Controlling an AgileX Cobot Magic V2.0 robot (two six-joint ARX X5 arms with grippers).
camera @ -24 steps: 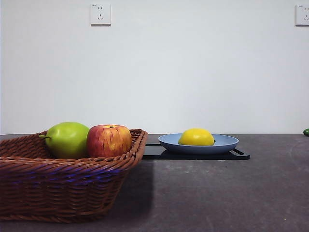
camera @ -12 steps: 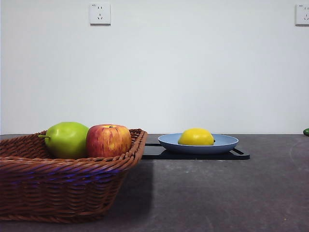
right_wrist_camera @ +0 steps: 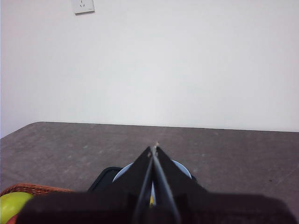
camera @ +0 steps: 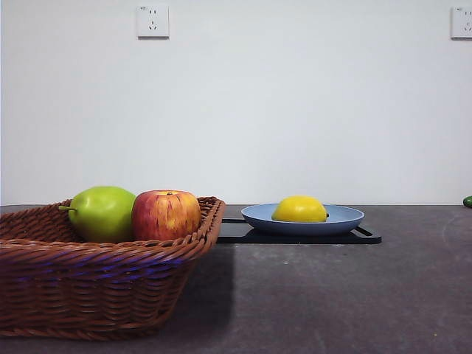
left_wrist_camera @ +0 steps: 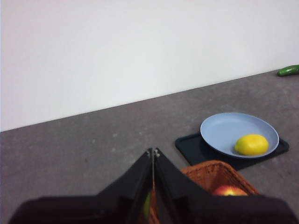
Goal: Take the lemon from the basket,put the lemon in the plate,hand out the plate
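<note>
The yellow lemon [camera: 299, 209] lies in the blue plate [camera: 343, 220], which rests on a black tray to the right of the wicker basket [camera: 103, 273]. The left wrist view shows the lemon [left_wrist_camera: 252, 144] in the plate [left_wrist_camera: 224, 130] and the basket's rim [left_wrist_camera: 210, 170]. My left gripper [left_wrist_camera: 153, 151] is shut and empty, raised above the basket. My right gripper [right_wrist_camera: 155, 147] is shut and empty, raised above the plate [right_wrist_camera: 182, 169], which its jaws mostly hide. Neither gripper shows in the front view.
A green pear-like fruit [camera: 103, 212] and a red-yellow apple [camera: 167, 214] sit in the basket. The black tray [camera: 243, 232] lies under the plate. A green cucumber [left_wrist_camera: 289, 70] lies at the table's far right edge. A white wall stands behind the table.
</note>
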